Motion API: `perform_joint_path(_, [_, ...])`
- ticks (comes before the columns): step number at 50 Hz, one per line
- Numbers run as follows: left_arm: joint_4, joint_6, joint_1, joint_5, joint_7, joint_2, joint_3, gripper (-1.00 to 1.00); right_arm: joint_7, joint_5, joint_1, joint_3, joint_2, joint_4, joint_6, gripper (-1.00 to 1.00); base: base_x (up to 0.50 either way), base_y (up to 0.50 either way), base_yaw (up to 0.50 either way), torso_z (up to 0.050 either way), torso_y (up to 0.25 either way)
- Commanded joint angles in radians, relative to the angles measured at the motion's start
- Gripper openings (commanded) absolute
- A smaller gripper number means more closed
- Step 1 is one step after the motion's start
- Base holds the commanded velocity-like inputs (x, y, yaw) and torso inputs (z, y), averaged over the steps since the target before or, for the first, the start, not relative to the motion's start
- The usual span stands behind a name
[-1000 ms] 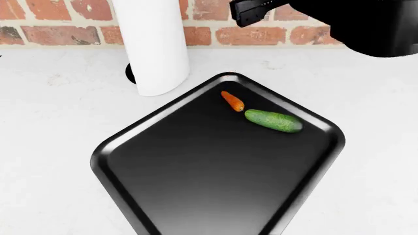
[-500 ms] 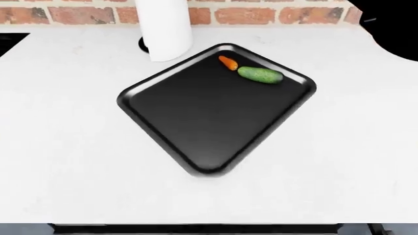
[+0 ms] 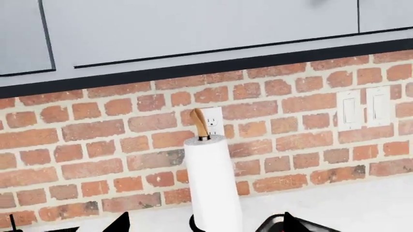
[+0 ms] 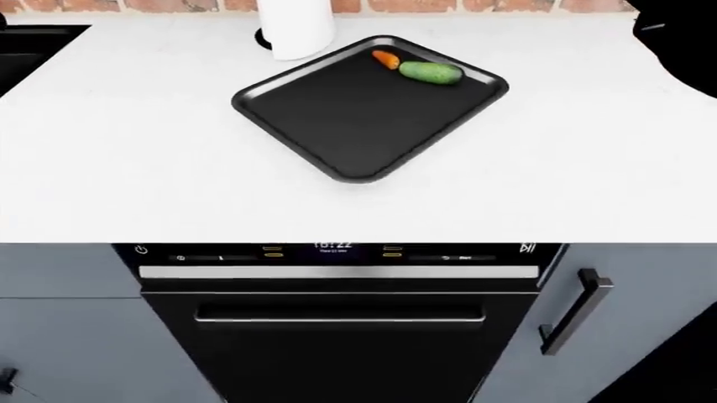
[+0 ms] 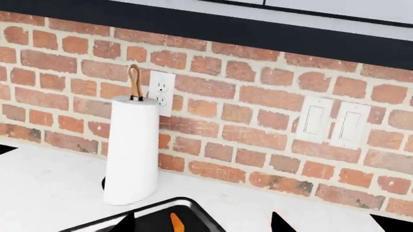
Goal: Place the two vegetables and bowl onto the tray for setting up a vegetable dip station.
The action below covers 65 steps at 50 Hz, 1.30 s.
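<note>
Claw tips (image 5: 200, 220) peek in low in both wrist views; how open they are I cannot tell. Bench (image 4: 134, 159) and tray (image 4: 336, 117) now sit farther up than before, cucumber (image 4: 426, 73) and carrot (image 4: 385, 59) on it. No bowl shows.

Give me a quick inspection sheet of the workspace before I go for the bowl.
Surface: white counter, bare around the tray.
Job's things: carrot and cucumber lie on the black tray, near its far corner; bowl not seen.
Clutter: paper towel roll stands beside the tray's far edge.
Grippers: each pincer shows only dark tips in its wrist view; state unclear.
Cables: nothing seen.
Surroundings: brick wall, outlet, switches, oven below.
</note>
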<state>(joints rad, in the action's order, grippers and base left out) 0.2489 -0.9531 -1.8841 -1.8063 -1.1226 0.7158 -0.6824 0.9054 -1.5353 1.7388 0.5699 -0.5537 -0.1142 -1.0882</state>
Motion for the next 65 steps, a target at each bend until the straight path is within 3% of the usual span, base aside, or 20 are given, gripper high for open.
perform_joint_path(1, [0.001, 0.001, -0.003, 0.0, 0.001, 0.001, 0.001, 1.0, 0.01, -0.008, 0.01, -0.002, -0.004, -0.002, -0.001, 1.0, -0.5, 0.0, 0.0, 0.0, 0.0])
perform_joint_path(12, [-0.001, 0.0, -0.007, -0.002, -0.002, -0.001, -0.001, 1.0, 0.006, -0.004, 0.017, -0.004, -0.008, -0.009, 0.004, 1.0, -0.5, 0.0, 0.0, 0.0, -0.001])
perform_joint_path(20, [0.001, 0.002, -0.003, 0.001, 0.002, -0.003, -0.004, 1.0, -0.019, 0.014, 0.009, -0.01, -0.017, -0.045, 0.024, 1.0, 0.0, 0.04, 0.0, 0.0, -0.002])
perform_joint_path(65, [0.006, 0.005, -0.011, -0.004, 0.001, -0.002, -0.005, 1.0, -0.029, 0.049, 0.034, 0.026, -0.012, -0.058, 0.018, 1.0, 0.0, 0.5, 0.0, 0.0, 0.0])
